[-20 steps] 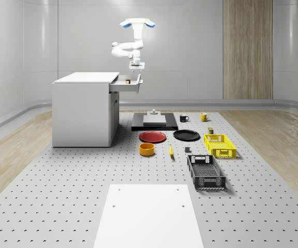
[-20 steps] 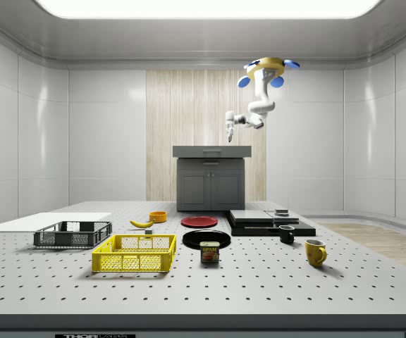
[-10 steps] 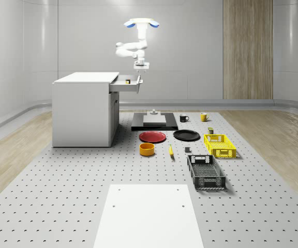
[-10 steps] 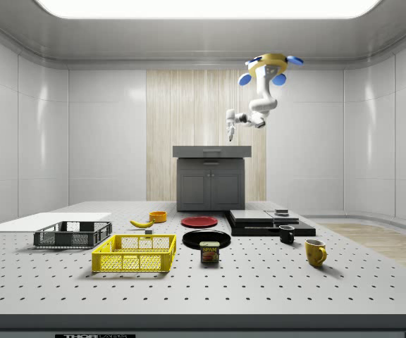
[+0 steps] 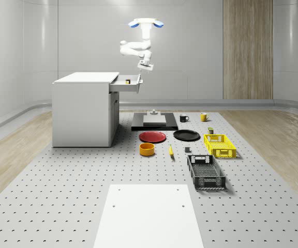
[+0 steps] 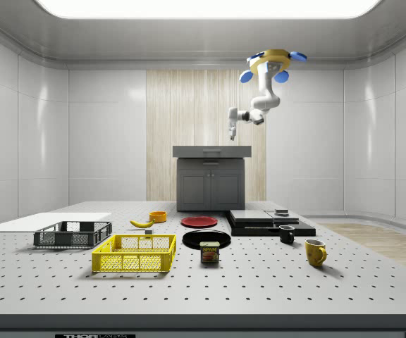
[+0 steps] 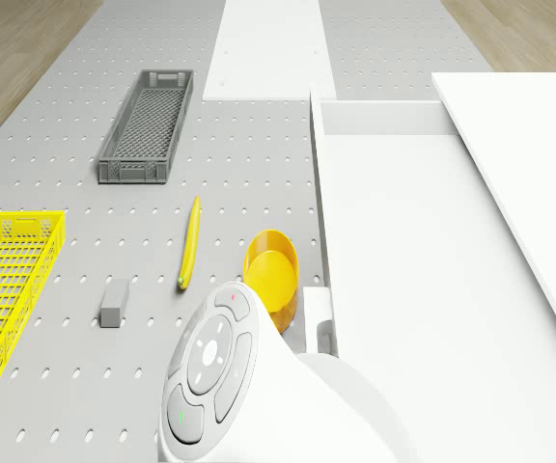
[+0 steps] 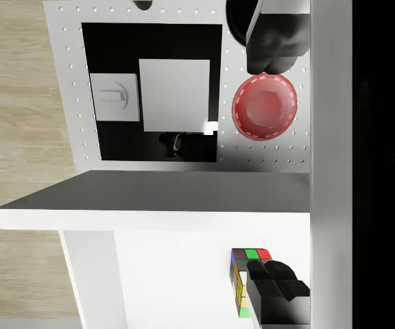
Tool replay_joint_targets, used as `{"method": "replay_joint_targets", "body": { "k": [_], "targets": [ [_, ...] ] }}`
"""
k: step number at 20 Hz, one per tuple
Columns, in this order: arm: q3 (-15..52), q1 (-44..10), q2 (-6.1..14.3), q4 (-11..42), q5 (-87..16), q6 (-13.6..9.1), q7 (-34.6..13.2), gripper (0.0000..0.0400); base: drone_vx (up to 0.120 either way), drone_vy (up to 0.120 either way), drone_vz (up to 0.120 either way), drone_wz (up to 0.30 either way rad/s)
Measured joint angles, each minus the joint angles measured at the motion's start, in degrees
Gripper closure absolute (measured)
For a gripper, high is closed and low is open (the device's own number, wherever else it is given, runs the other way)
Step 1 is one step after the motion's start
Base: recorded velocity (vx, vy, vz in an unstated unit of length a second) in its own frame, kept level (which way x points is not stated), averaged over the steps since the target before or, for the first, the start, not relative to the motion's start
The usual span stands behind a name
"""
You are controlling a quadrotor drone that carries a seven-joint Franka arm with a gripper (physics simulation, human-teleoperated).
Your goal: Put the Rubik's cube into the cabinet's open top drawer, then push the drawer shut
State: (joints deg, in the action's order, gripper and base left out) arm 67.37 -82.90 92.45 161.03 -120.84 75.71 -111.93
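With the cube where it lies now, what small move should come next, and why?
Probably bring the gripper down in front of the open top drawer to push it shut: the Rubik's cube already lies inside the drawer, while the drone hovers above and just beyond the drawer's front.

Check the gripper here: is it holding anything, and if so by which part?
Nothing is held. The Rubik's cube lies inside the open top drawer, while the gripper hangs above the drawer's front edge, apart from it, under the hovering drone.
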Motion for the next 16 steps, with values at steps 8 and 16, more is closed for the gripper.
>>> {"method": "replay_joint_targets", "body": {
  "k": [8,16],
  "targets": [
    [-6.04,-42.23,-2.64,-19.6,12.59,-40.95,-28.72,0.0,0.0,0.055,-0.12,0.0],
    [-9.09,-55.16,-5.3,-29.65,19.31,-49.78,-35.14,0.0,0.0,-0.035,-0.12,0.0]
  ]
}}
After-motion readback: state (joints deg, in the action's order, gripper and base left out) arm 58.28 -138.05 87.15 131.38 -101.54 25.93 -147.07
